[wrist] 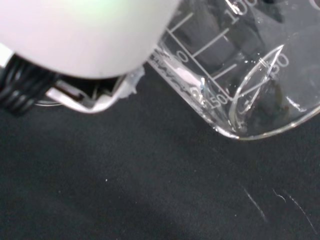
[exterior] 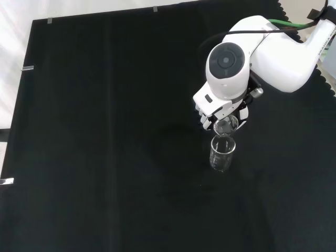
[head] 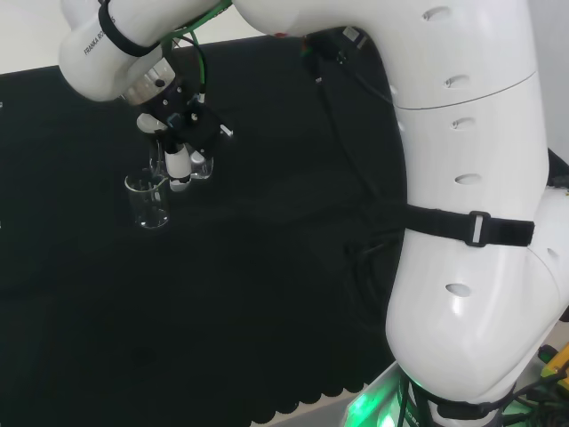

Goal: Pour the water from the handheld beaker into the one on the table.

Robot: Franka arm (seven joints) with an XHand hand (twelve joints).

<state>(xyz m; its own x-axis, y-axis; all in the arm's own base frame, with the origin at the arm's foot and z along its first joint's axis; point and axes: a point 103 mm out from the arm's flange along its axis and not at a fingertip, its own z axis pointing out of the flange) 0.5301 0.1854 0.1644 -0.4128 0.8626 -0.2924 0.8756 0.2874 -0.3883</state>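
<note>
Close up in the wrist view: the held beaker (wrist: 240,75), clear glass with white graduation marks, tilted hard over above the black cloth (wrist: 125,190). A curved liquid line shows inside near its lower corner, so some water is in there; how much, can't tell. A blurred white part of the hand (wrist: 85,35) sits beside it with black cables at the edge.

Front view gives the layout. Hand (exterior: 220,113) hangs below the arm's big white link (exterior: 227,71) with the round grey cap. Fingers are curled round the held beaker (exterior: 227,125), which is tipped with its mouth toward the second beaker (exterior: 222,153). That one stands upright on the table (exterior: 105,131) just below the hand in this view, rim right under the tilted lip. Touching or a hair apart, can't tell. No stream visible, and the fill level of the standing beaker can't be read.

Head view shows what the front view hides: the black underside of the hand (head: 182,124) and its white fingers (head: 179,165) wrapped on the held beaker (head: 201,165). The second beaker (head: 148,200) stands lower left of the hand here, upright, with the glass too clear to show any contents. The arm's white links (head: 462,205) take up the right side, with a black strap across.

Cloth around both beakers is bare in the front view.
</note>
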